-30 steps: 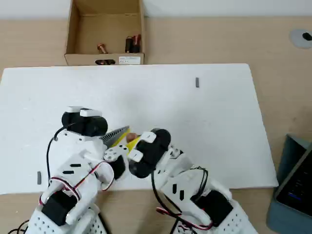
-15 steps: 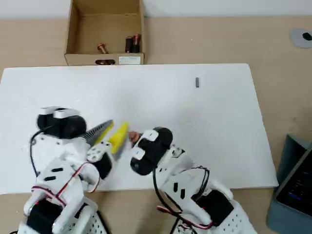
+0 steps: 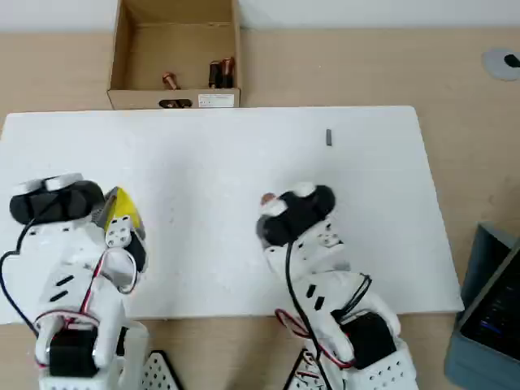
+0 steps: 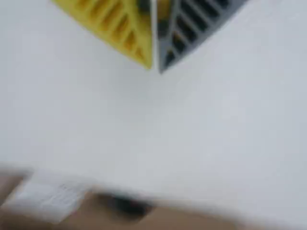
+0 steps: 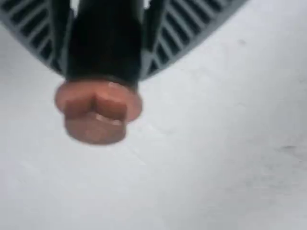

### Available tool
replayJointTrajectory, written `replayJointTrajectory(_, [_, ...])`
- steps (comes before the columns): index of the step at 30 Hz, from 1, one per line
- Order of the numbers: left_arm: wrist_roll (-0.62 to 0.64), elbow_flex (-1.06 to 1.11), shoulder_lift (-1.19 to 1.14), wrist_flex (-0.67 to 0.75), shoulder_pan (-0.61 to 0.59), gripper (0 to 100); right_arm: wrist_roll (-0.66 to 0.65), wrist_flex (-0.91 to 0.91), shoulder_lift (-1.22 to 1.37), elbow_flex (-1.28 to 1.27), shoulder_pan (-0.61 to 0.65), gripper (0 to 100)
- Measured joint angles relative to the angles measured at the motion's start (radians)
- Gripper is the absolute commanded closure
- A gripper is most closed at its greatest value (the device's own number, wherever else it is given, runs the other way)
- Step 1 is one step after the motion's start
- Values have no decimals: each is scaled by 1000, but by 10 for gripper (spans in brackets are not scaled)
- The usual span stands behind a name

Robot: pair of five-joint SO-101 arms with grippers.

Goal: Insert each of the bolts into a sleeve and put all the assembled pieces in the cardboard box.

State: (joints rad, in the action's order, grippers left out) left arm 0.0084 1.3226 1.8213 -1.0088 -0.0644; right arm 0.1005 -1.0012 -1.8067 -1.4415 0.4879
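Fingers of the right gripper [image 5: 104,67] clamp a black sleeve [image 5: 105,38] with its bolt [image 5: 98,112] seated, above the white surface [image 3: 366,227], well apart from the box [image 3: 115,57]. The left gripper [image 4: 154,62] is closed and empty. Assembled pieces [image 3: 221,73] already lie in the box; this one seems left to deliver.

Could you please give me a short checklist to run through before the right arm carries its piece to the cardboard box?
1. Grip on the piece: ok. The right gripper is shut on the black sleeve.
2. Bolt in the sleeve: ok. Its copper head sits against the sleeve's end.
3. Room in the cardboard box: ok. The pieces lie near the front wall, and much of the floor is bare.
4. Left gripper out of the way: ok. It is shut, empty and over the left side of the mat.
5. All parts done: ok. No loose bolt or sleeve lies on the mat.
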Motion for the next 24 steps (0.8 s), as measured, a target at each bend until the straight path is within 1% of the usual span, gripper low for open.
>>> replayJointTrajectory(2, [-41, 63, 0, 0, -37, 998, 12, -6, 0, 0, -31, 989])
replayJointTrajectory(5, [-74, 144, 0, 0, -57, 998, 14, -6, 0, 0, -66, 989])
replayJointTrajectory(14, [-75, 319, -2, 0, -58, 998, 17, -6, 25, 120, -75, 989])
replayJointTrajectory(18, [-75, 344, -2, 0, -58, 998, 17, 25, 204, 224, -78, 989])
replayJointTrajectory(24, [-75, 344, -2, 0, -58, 998, 17, 127, 554, 425, -78, 989])
